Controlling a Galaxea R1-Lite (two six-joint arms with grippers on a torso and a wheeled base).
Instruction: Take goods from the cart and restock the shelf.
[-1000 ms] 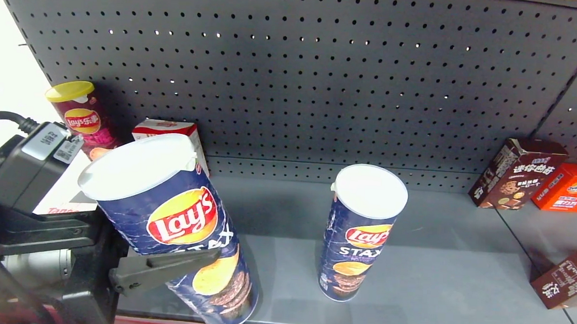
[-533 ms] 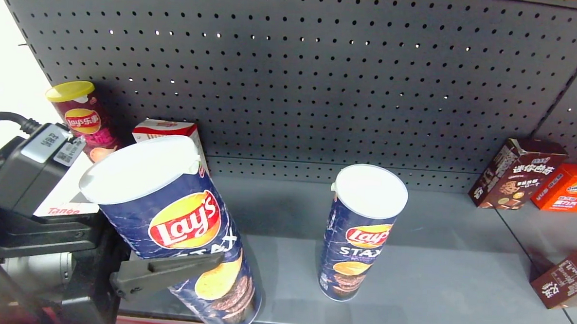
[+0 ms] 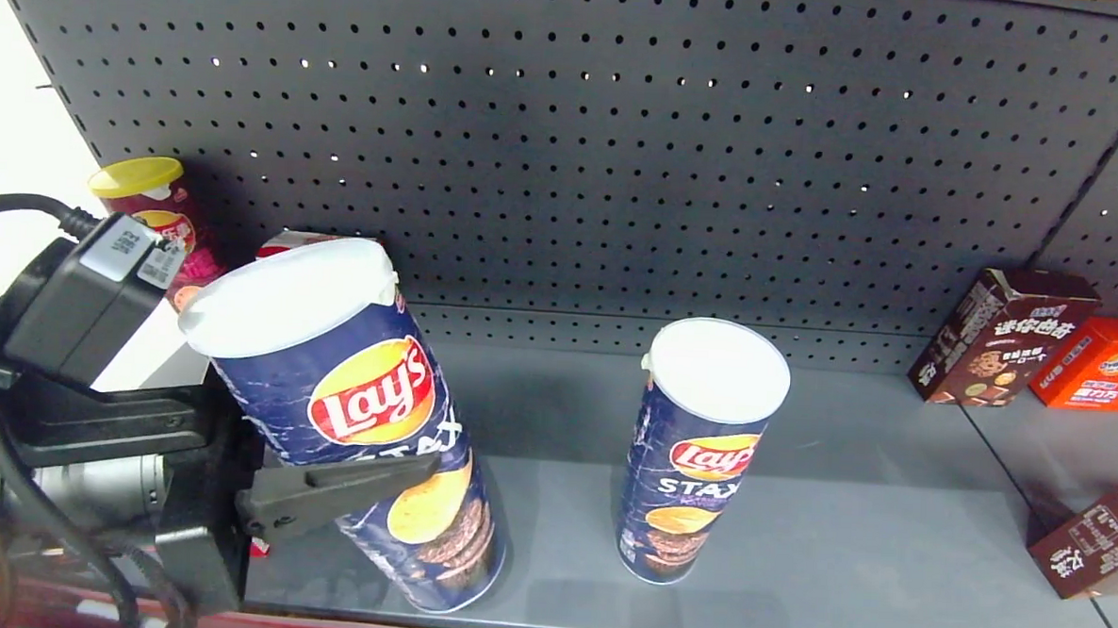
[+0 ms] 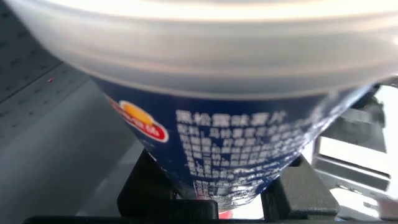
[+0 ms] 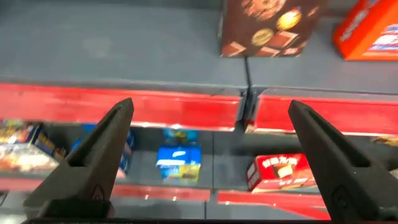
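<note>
- Two blue chip cans are at the shelf (image 3: 870, 545). The held can (image 3: 348, 390) is clamped at mid-height in the left gripper (image 3: 373, 476). It leans with its lid toward the arm and its base near the shelf's front edge; whether it touches cannot be told.
- Behind the left gripper, a yellow-lidded can (image 3: 153, 207) stands against the pegboard (image 3: 576, 145). A white-and-red box (image 3: 284, 239) sits just behind the held can's lid, mostly hidden by it.
- Right of the left gripper, the second can (image 3: 694, 452) stands upright, apart from the held one. Bare shelf lies between them and behind, back to the pegboard.
- Farther right, shelf floor lies open up to a divider seam (image 3: 1014, 475).
- Beyond the seam, well away from the left gripper, a brown box (image 3: 1001, 338) and an orange box (image 3: 1099, 366) stand at the back. Another brown carton (image 3: 1101, 545) lies tilted near the front.
- The right gripper (image 5: 210, 109) is spread wide and holds nothing. It sits in front of the red shelf edge (image 5: 174, 109), with the brown and orange boxes beyond its fingertips.
</note>
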